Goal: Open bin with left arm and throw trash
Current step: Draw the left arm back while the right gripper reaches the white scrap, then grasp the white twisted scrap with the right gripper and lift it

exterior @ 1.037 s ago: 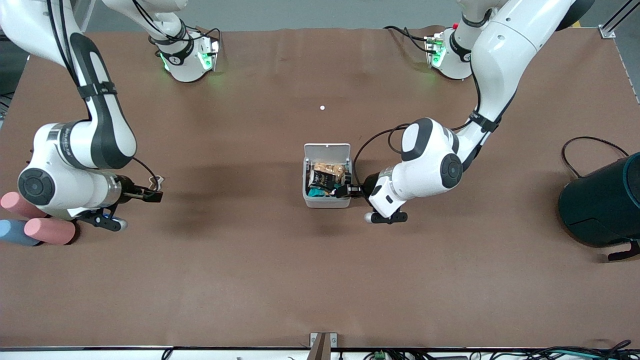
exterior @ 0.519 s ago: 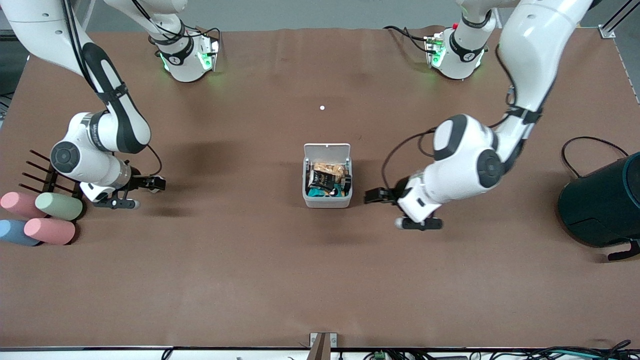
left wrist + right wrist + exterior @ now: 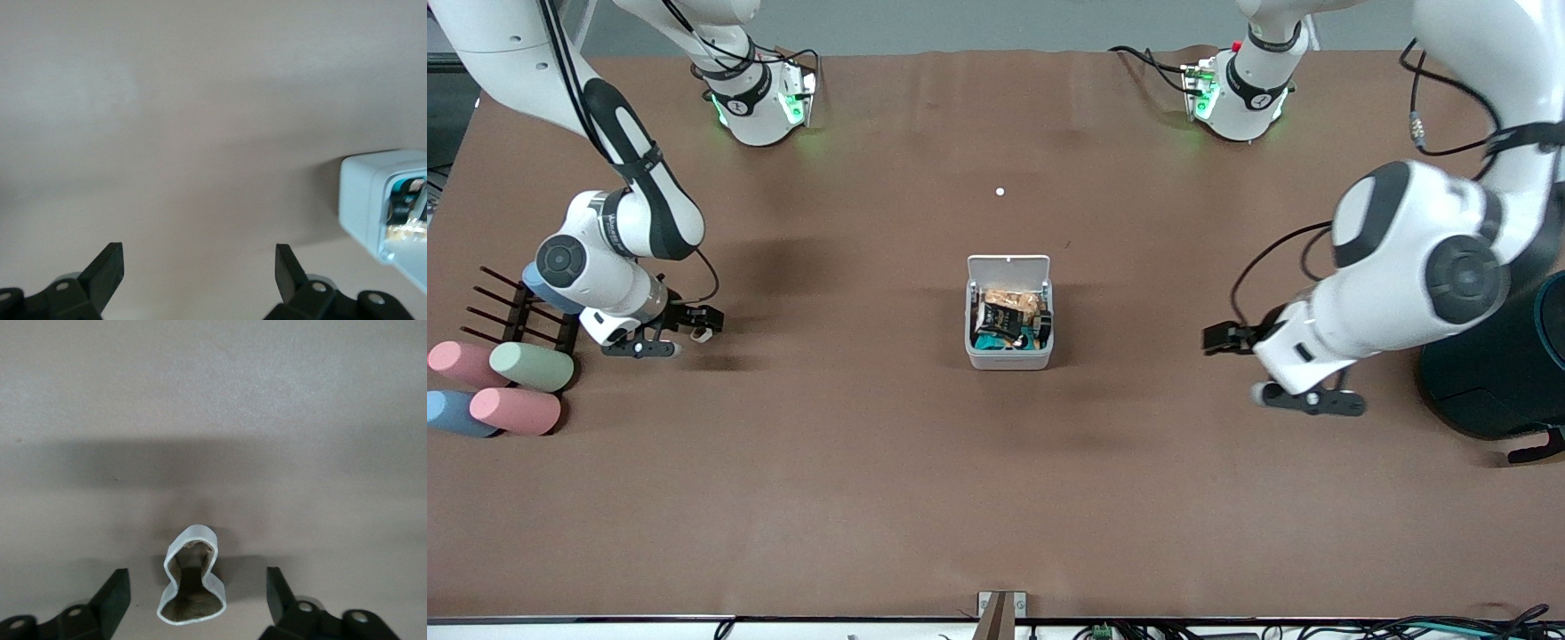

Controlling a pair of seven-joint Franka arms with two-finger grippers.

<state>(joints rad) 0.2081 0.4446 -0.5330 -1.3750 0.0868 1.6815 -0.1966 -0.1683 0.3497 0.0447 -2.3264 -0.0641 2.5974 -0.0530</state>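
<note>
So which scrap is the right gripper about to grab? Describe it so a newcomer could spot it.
At the right arm's end of the table, beside the pastel cylinders, the right gripper hovers open. Between its fingers lies the loop band: a whitish strip bent into a pinched, hollow ring, unlike the solid cylinders.

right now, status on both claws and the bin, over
Left claw open, empty, over bare table toward the left arm's end. Right claw open around whitish loop band, not yet gripped. Bin lid up, wrappers inside. Nothing in the way.
</note>
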